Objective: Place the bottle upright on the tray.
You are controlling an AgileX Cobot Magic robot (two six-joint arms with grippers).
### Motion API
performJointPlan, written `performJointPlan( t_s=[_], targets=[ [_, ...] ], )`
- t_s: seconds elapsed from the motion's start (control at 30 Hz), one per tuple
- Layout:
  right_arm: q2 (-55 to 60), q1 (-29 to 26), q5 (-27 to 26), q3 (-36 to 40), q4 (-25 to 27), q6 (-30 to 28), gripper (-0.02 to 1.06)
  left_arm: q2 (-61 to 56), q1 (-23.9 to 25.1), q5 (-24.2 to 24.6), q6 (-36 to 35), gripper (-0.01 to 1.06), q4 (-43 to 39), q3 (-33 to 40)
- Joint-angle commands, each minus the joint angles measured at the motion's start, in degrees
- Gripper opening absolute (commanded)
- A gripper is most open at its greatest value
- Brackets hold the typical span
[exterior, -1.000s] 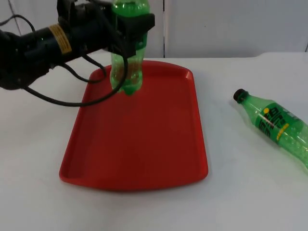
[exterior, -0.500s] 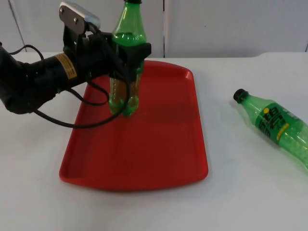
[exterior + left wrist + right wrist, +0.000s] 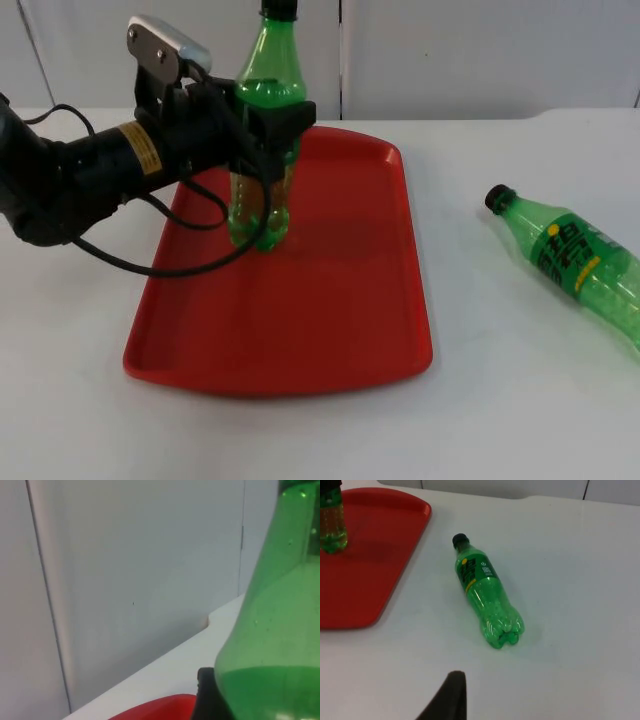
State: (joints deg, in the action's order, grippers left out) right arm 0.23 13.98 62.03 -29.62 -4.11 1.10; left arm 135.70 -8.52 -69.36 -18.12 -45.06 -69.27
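Upright bottle (image 3: 263,150): clear green plastic, glossy, no label, standing on the tray (image 3: 300,330) of smooth red plastic with a soft sheen. Second bottle (image 3: 578,262), lying near the worktop's right edge: the same glossy green plastic, printed label, black cap. Worktop (image 3: 500,400): matt white, smooth. Left pincer (image 3: 272,125): matt black.

Green bottle (image 3: 262,150) upright on red tray (image 3: 330,300); second bottle (image 3: 570,262) lying on table

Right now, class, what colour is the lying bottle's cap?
Black cap, clearest in the right wrist view.
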Motion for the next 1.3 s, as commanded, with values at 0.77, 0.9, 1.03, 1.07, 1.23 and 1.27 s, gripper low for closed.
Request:
performJointPlan(
  t_s=[0.77,0.9,1.03,1.07,1.23,1.27],
  targets=[
    [-0.2,0.0,-0.3,0.0,0.0,-0.5,1.05,0.2,-0.1,-0.6,0.3,0.64,-3.9,-0.1],
    [-0.2,0.0,-0.3,0.0,0.0,-0.5,1.05,0.2,-0.1,-0.6,0.3,0.74,-3.9,-0.1],
    [-0.2,0.0,-0.3,0.0,0.0,-0.5,1.05,0.2,-0.1,-0.6,0.3,0.74,-3.9,-0.1],
    [-0.2,0.0,-0.3,0.0,0.0,-0.5,1.05,0.2,-0.1,-0.6,0.3,0.74,-3.9,-0.1],
    [-0.2,0.0,-0.3,0.0,0.0,-0.5,1.05,0.2,0.1,-0.6,0.3,0.74,-3.9,0.0],
    [-0.2,0.0,-0.3,0.0,0.0,-0.5,1.05,0.2,0.4,-0.6,0.3,0.74,-4.0,0.0]
  ],
)
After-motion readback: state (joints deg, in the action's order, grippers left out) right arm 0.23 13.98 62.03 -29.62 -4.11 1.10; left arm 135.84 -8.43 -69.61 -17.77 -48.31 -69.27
